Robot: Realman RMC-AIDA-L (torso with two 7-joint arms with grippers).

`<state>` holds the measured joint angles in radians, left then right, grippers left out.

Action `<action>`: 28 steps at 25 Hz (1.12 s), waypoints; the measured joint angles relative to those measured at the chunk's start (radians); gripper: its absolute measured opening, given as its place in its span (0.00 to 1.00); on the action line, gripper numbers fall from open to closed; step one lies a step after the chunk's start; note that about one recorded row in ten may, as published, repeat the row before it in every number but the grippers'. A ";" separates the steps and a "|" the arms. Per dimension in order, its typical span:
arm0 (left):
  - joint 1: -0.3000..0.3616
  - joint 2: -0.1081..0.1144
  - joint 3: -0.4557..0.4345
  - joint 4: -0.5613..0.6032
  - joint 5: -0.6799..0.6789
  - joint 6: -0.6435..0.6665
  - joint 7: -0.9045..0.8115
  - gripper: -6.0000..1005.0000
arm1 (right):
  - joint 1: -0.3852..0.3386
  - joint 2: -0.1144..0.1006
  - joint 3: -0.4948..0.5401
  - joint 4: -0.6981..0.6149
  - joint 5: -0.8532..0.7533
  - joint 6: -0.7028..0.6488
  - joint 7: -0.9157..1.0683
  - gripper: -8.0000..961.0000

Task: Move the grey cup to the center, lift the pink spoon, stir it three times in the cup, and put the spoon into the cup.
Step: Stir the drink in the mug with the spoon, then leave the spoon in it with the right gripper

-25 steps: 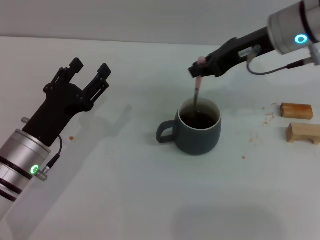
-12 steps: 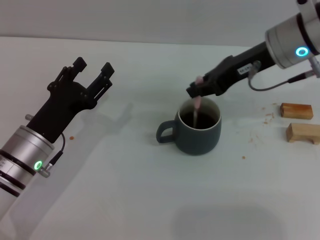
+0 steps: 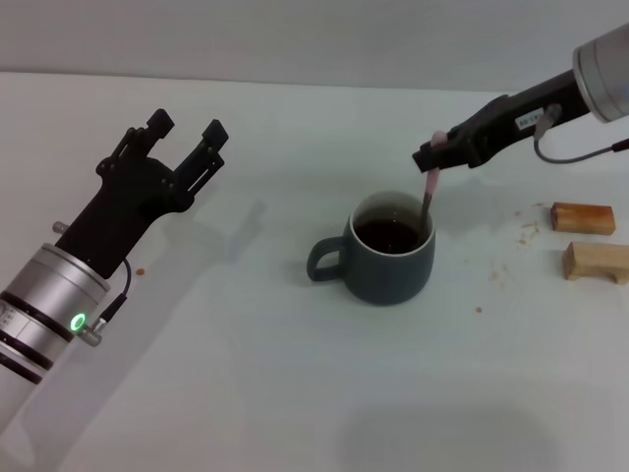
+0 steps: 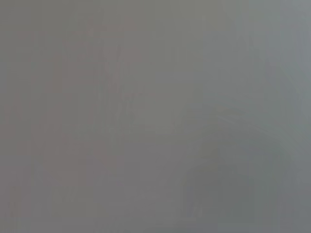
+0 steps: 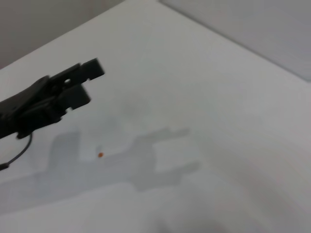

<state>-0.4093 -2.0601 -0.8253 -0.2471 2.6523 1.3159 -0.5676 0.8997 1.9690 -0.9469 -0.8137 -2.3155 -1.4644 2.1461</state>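
The grey cup point(image 3: 391, 251) stands near the table's middle, handle to the left, with dark liquid inside. My right gripper point(image 3: 435, 154) is shut on the top of the pink spoon point(image 3: 429, 187), above the cup's right rim. The spoon hangs nearly upright with its lower end inside the cup. My left gripper point(image 3: 185, 131) is open and empty, raised over the table well left of the cup. It also shows in the right wrist view point(image 5: 77, 82). The left wrist view shows only blank grey.
Two small wooden blocks point(image 3: 583, 217) point(image 3: 596, 262) lie at the right edge with crumbs around them. A small orange speck point(image 3: 141, 271) lies on the white table point(image 3: 295, 393) near the left arm.
My right gripper has moved right with the spoon, from above the cup's left and middle to above its right rim. The left arm has shifted only slightly.
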 joint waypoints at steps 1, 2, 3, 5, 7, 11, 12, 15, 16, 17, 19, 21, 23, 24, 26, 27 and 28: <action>0.000 0.000 0.000 0.000 0.000 0.000 0.000 0.81 | 0.002 0.000 0.000 0.001 0.000 0.007 0.000 0.11; 0.000 0.000 0.000 -0.001 0.000 0.000 -0.001 0.81 | 0.005 -0.001 0.001 0.001 0.000 0.015 0.000 0.11; 0.000 0.000 0.000 -0.001 0.000 0.000 -0.003 0.81 | 0.009 0.001 0.001 0.001 0.001 0.022 0.000 0.11; 0.000 0.000 0.000 -0.001 0.000 0.001 -0.007 0.81 | 0.028 0.010 -0.005 0.011 0.002 0.040 0.001 0.11; 0.004 0.000 0.000 -0.001 0.000 0.003 -0.009 0.81 | 0.037 0.012 -0.009 0.017 0.002 0.044 0.000 0.11; 0.011 0.001 0.000 -0.007 0.000 0.008 -0.009 0.81 | 0.070 0.024 -0.029 0.049 0.001 0.060 -0.005 0.11; 0.011 0.001 0.000 -0.006 0.000 0.008 -0.010 0.81 | 0.075 0.028 -0.037 0.053 0.001 0.066 -0.006 0.11; 0.012 0.001 0.000 -0.002 0.000 0.009 -0.010 0.81 | 0.084 0.037 -0.054 0.056 0.000 0.073 -0.007 0.11; 0.012 0.002 0.000 -0.002 0.000 0.009 -0.010 0.81 | 0.086 0.040 -0.056 0.056 0.000 0.074 -0.007 0.11; 0.012 0.002 0.000 -0.001 0.000 0.009 -0.011 0.81 | 0.088 0.041 -0.059 0.055 0.000 0.074 -0.008 0.11; 0.013 0.002 0.000 -0.001 0.000 0.009 -0.011 0.81 | 0.089 0.043 -0.063 0.051 0.001 0.071 -0.008 0.11; 0.014 0.002 0.000 0.000 0.000 0.009 -0.011 0.81 | 0.090 0.043 -0.066 0.049 0.003 0.065 -0.008 0.11; 0.015 0.002 0.000 0.000 0.000 0.009 -0.011 0.81 | 0.091 0.043 -0.067 0.046 0.004 0.054 -0.009 0.11; 0.015 0.002 0.000 0.000 0.001 0.010 -0.011 0.81 | 0.091 0.043 -0.069 0.043 0.003 0.046 -0.013 0.11; 0.015 0.002 0.000 0.000 0.001 0.009 -0.011 0.81 | 0.090 0.043 -0.077 0.037 0.001 0.026 -0.020 0.11; 0.015 0.002 0.000 0.000 0.001 0.009 -0.011 0.81 | 0.088 0.043 -0.081 0.032 0.001 0.016 -0.023 0.11; 0.015 0.002 0.000 0.000 0.001 0.008 -0.011 0.81 | 0.083 0.043 -0.085 0.023 0.001 0.005 -0.024 0.11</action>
<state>-0.3940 -2.0584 -0.8253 -0.2469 2.6535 1.3239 -0.5783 0.9830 2.0117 -1.0322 -0.7904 -2.3148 -1.4590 2.1222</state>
